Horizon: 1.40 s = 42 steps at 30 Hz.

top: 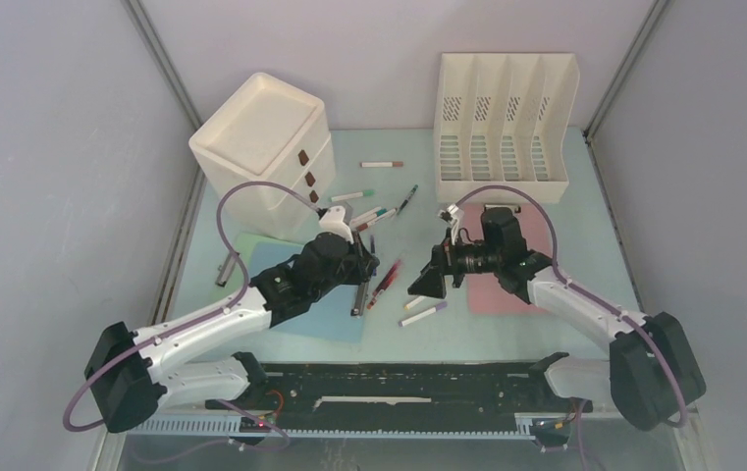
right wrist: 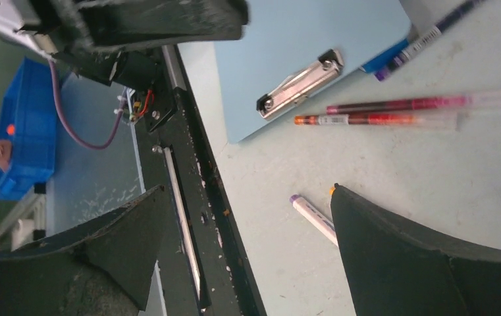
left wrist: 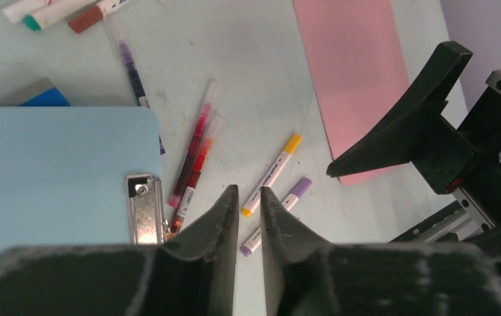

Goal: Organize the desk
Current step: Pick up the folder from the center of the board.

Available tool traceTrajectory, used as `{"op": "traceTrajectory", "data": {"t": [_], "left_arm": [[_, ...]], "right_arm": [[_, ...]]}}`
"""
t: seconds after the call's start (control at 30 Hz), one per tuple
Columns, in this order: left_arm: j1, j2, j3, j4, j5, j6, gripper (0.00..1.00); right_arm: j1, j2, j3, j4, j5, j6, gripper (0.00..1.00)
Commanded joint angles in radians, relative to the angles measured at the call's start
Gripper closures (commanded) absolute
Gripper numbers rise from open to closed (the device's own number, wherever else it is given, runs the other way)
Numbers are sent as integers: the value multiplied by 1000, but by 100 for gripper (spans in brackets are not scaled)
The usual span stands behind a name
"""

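Blue clipboard (right wrist: 287, 39), red pens (right wrist: 379, 119) on desk (right wrist: 432, 197)

Cream plastic drawer unit (top: 263, 137) stands back left on the mint-green tabletop (top: 506, 334), cream slotted file rack (top: 503, 123) back right, marker pens (top: 352, 196) between.

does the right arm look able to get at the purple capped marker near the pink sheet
Probably yes: the right fingers stand wide open well above the desk, and the purple-capped marker lies bare between them. A yellow-capped marker beside it might get caught too.
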Motion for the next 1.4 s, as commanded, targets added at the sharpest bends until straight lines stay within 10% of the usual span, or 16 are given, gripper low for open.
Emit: {"op": "traceTrajectory", "data": {"t": [0.0, 0.33, 0.57, 1.37], "left_arm": [[-19, 12, 6, -106, -68, 53, 64], [-173, 262, 148, -373, -550, 26, 1], [-162, 506, 309, -455, -697, 36, 3], [-178, 683, 264, -334, -631, -29, 32]], "right_arm": [[-62, 3, -18, 147, -29, 141, 0], [-233, -101, 93, -128, -68, -88, 0], [-402, -148, 95, -180, -189, -94, 0], [-408, -156, 96, -193, -174, -137, 1]]}}
